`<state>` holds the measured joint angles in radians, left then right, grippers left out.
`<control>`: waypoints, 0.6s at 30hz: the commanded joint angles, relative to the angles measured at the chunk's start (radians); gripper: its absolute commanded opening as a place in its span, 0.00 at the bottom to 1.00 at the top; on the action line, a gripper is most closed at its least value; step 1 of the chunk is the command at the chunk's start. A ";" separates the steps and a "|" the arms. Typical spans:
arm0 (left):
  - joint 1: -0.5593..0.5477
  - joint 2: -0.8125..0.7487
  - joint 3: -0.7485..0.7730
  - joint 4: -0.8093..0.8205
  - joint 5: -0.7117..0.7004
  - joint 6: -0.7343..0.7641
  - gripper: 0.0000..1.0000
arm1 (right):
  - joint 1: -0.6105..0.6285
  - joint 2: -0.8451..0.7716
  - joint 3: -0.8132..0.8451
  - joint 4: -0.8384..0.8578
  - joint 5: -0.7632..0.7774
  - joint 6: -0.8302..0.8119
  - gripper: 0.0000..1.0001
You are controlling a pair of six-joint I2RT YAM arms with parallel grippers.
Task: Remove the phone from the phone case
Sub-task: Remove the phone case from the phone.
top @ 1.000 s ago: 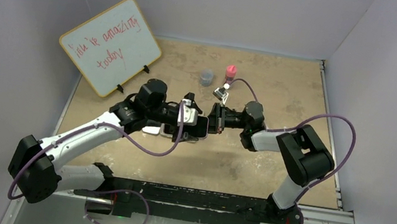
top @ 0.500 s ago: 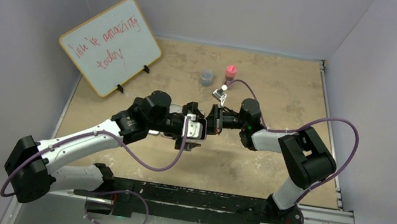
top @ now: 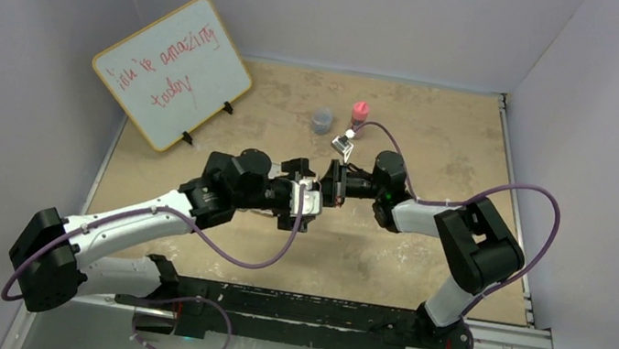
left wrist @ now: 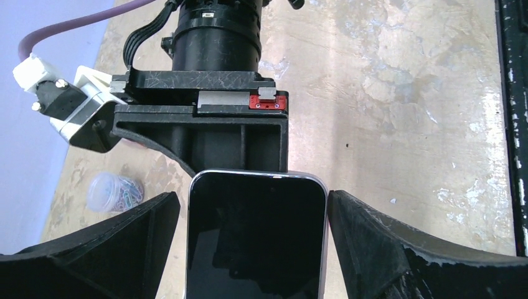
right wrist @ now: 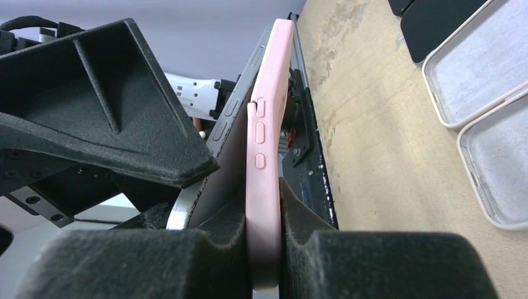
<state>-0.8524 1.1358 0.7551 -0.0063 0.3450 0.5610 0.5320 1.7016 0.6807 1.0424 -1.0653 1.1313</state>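
The phone (left wrist: 256,240) has a black screen and a silver rim, and sits between my left fingers (left wrist: 380,240), which are closing on its sides. The pink phone case (right wrist: 269,124) is pinched on edge between my right fingers (right wrist: 311,249). In the right wrist view the phone's silver edge (right wrist: 180,215) angles away from the case at one end, partly out of it. In the top view my left gripper (top: 306,200) and right gripper (top: 337,185) meet above the table's middle, with the phone and case between them.
A whiteboard (top: 171,71) stands at the back left. A grey cup (top: 322,121) and a red bottle (top: 359,111) are behind the grippers. A tub of paper clips (left wrist: 115,190) lies on the table. Two pale empty cases (right wrist: 479,68) lie beside dark slabs (right wrist: 436,18).
My left gripper has barely moved, but its wrist has turned. The phone has turned a little. The right gripper has barely shifted.
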 commanded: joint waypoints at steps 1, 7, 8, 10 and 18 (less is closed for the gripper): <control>-0.008 0.001 -0.006 0.040 -0.054 -0.007 0.92 | 0.009 -0.019 0.049 0.053 -0.002 -0.011 0.00; -0.017 0.003 -0.017 0.038 -0.082 0.006 0.92 | 0.011 -0.022 0.056 0.046 0.000 -0.009 0.00; -0.017 0.002 -0.017 0.038 -0.076 0.006 0.92 | 0.011 -0.022 0.057 0.043 0.001 -0.011 0.00; -0.018 0.011 -0.016 0.038 -0.069 0.006 0.91 | 0.014 -0.022 0.059 0.041 0.002 -0.012 0.00; -0.017 0.060 -0.001 0.016 -0.055 -0.008 0.80 | 0.018 -0.023 0.065 0.041 0.000 -0.014 0.00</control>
<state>-0.8673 1.1671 0.7528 0.0071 0.2943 0.5610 0.5377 1.7020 0.6868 1.0233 -1.0492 1.1126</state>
